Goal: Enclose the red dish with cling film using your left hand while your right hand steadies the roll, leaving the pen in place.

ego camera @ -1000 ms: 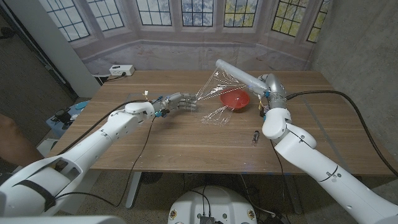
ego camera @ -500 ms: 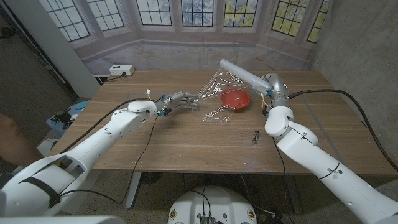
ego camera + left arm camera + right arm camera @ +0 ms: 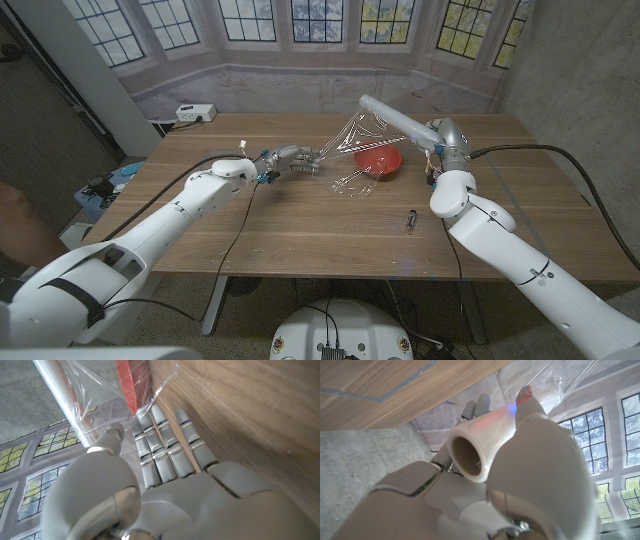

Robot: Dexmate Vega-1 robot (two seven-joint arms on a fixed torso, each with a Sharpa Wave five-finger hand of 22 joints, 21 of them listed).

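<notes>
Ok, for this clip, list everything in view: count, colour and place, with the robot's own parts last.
Red dish: one, red, far right-centre of the table, under the stretched film.
Cling film roll: one, whitish tube, raised over the dish, clear film pulled leftward.
Pen: one, dark, on the table near the right arm.
Table: one, brown wood.
Power strip: one, white, far left corner of the table.
Cables: black, along both arms.
Left hand: one, grey, pinches the film's edge left of the dish.
Right hand: one, grey, holds the roll's end.
</notes>
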